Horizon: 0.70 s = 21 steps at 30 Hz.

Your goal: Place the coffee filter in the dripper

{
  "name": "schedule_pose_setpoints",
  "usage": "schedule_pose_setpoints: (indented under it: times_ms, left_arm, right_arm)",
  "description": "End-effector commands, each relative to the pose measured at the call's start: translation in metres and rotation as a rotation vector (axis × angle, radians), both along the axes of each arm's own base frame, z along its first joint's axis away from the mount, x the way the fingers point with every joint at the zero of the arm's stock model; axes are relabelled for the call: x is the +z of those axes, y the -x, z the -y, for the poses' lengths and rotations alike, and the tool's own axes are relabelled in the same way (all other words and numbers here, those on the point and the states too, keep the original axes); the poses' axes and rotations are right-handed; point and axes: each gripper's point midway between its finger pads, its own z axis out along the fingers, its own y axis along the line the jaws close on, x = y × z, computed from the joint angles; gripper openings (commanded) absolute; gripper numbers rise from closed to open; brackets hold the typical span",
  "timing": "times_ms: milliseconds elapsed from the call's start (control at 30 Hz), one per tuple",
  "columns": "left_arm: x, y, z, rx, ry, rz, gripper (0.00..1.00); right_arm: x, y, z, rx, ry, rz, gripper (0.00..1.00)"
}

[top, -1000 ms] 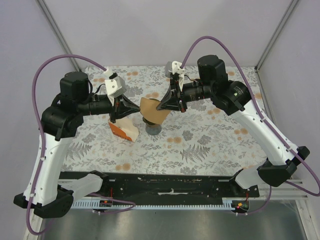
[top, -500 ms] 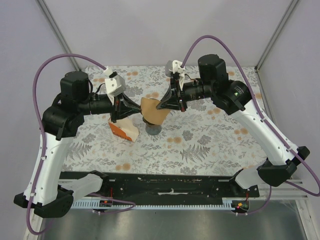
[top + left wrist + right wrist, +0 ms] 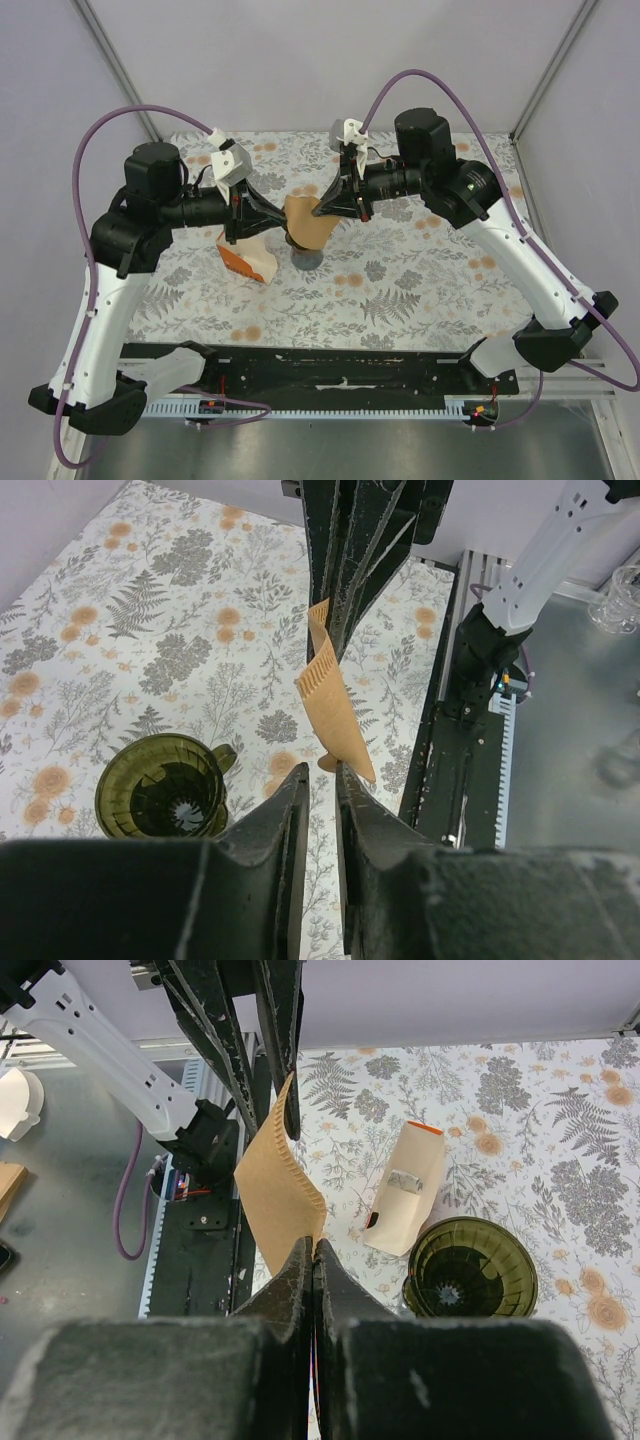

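Pinching the coffee filter (image 3: 275,1185) by one edge with the right pincer (image 3: 314,1250), jaws pressed fully together on the paper. Straddling the opposite edge with the left pincer (image 3: 320,780), jaws a narrow slit apart, wider than the paper; no clear grip there. Hanging the filter in the air above the dripper (image 3: 305,257), flat and folded, not yet spread into a cone, not touching the cup. Standing upright on the bench (image 3: 420,280), mouth up, nothing inside. Lying just beside the dripper on the left-arm side: orange and white carton (image 3: 248,260), not part of the job.

Step in hand, by judgement: opening the folded filter between both pincers, then lowering it in.

To do it well:
- Hold the right grip firm until the paper sits in the dripper.
- Catch only one layer with the left pincer, then pull gently apart; too hard likely tears thin paper.
- Turn the pointed end down, straight over the dripper's centre.
- Lower slowly; avoid snagging the dripper's rim or handle, likely light enough to tip.
- Steer clear of the carton beside the dripper.
- Release only once the filter rests against the inside wall of the dripper.
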Motion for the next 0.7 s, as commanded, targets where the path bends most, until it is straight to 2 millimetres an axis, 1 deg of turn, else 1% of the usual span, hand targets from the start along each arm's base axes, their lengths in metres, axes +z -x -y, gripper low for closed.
schedule_pose_setpoints:
  times_ms: [0, 133, 267, 433, 500, 667]
  left_arm:
    - [0.0132, 0.0071, 0.0059, -0.030, 0.060, -0.024, 0.24]
    - [0.0142, 0.0083, 0.0071, -0.034, 0.071, -0.039, 0.29]
    - [0.0152, 0.0108, 0.0078, -0.046, 0.076, -0.039, 0.32]
    - [0.0119, 0.0088, 0.0075, -0.037, 0.069, -0.043, 0.32]
    - [0.0134, 0.0072, 0.0070, -0.030, 0.070, -0.034, 0.32]
    - [0.0167, 0.0070, 0.0089, -0.039, 0.083, -0.037, 0.29]
  right_arm:
    - [0.0173, -0.0008, 0.0008, -0.011, -0.032, 0.033, 0.00]
    - [0.0154, -0.0018, 0.0007, -0.015, -0.028, 0.032, 0.00]
    - [0.0144, -0.0031, 0.0011, -0.024, -0.025, 0.033, 0.00]
    - [0.0150, -0.0042, 0.0013, -0.027, -0.025, 0.034, 0.00]
    - [0.0156, -0.0035, 0.0010, -0.025, -0.027, 0.034, 0.00]
    - [0.0154, -0.0037, 0.0003, -0.023, -0.027, 0.030, 0.00]
